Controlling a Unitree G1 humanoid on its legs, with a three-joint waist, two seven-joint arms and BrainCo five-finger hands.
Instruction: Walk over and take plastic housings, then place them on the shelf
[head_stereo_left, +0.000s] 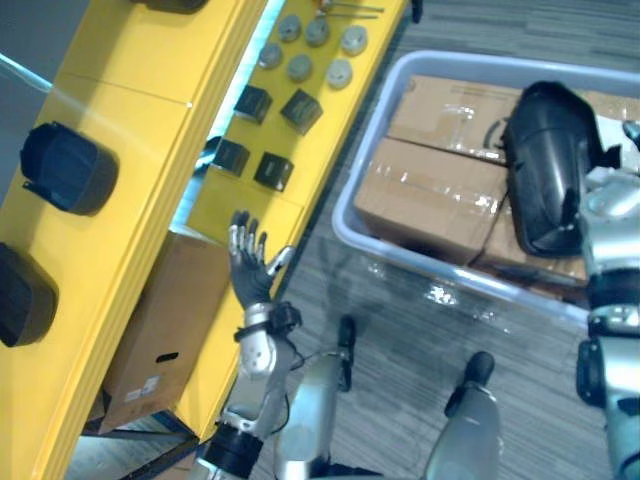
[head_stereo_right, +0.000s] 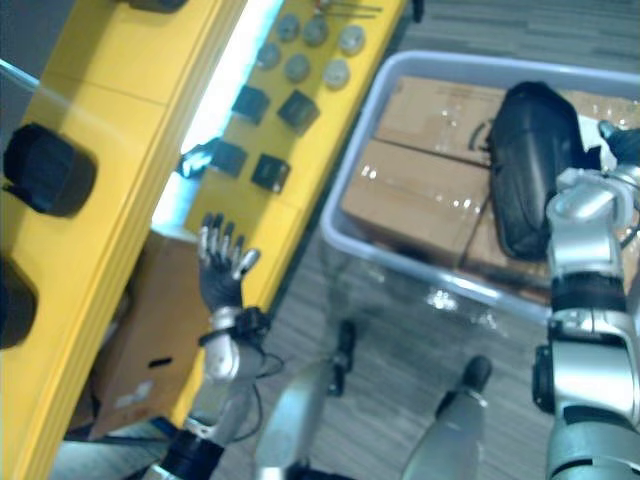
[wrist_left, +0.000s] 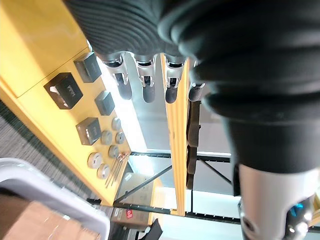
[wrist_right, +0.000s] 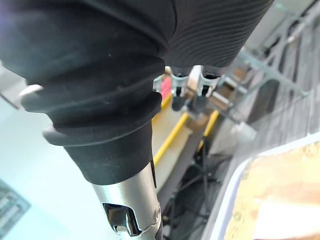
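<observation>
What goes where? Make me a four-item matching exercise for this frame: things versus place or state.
1. elongated black plastic housing
2. round grey metal discs
3. lone brown cardboard box
4. left hand

A. tucked under the yellow shelf
B. on the taped cardboard boxes in the grey plastic tub
C. on the lower shelf board, beyond the small black cubes
D. raised beside the shelf edge, fingers straight

Pairs: 1-B, 2-C, 3-A, 4-D.
</observation>
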